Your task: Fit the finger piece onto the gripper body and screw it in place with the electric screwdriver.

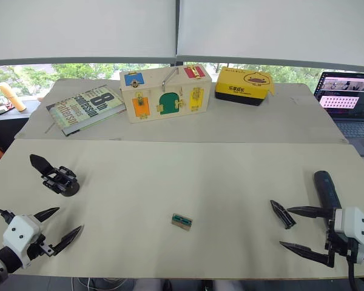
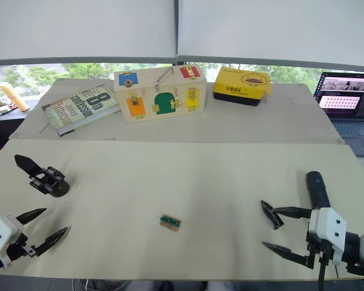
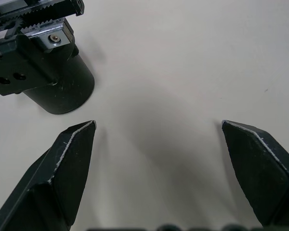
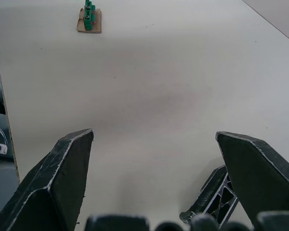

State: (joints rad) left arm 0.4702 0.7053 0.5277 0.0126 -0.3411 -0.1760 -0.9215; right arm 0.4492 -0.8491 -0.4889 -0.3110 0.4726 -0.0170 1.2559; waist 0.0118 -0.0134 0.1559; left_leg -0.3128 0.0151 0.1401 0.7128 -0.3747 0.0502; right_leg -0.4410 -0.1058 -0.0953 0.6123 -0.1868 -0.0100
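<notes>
Table [image 1: 170, 182]: broad pale work surface carrying every task item; nothing assembled yet.

Electric screwdriver [image 1: 325, 187]: dark cylinder lying on the table at the robot's right, just beside and partly behind the right gripper; untouched.

Right gripper [image 1: 291, 229]: fingers spread wide, holding nothing, low over the table near its front edge. The upper fingertip lies just beside the finger piece, seemingly not in contact.

Left gripper [image 1: 64, 225]: fingers spread wide, empty, low at the front left, near the gripper body but apart from it.

Gripper body [image 1: 59, 176]: black linkage assembly on a round base, one pointed finger aimed to the far left; standing free on the table's left side.

Finger piece [image 1: 282, 214]: small black claw lying flat on the right, well apart from the gripper body.

Green part on a brown card [image 1: 182, 221]: small item near the table's middle front, between the two grippers.

Step in hand, by judgement: the opening one, the pickup of the finger piece. The next move calls for the right gripper to shift over the claw, close on it, and carry it across to the body, which the left gripper likely has to steady.
</notes>
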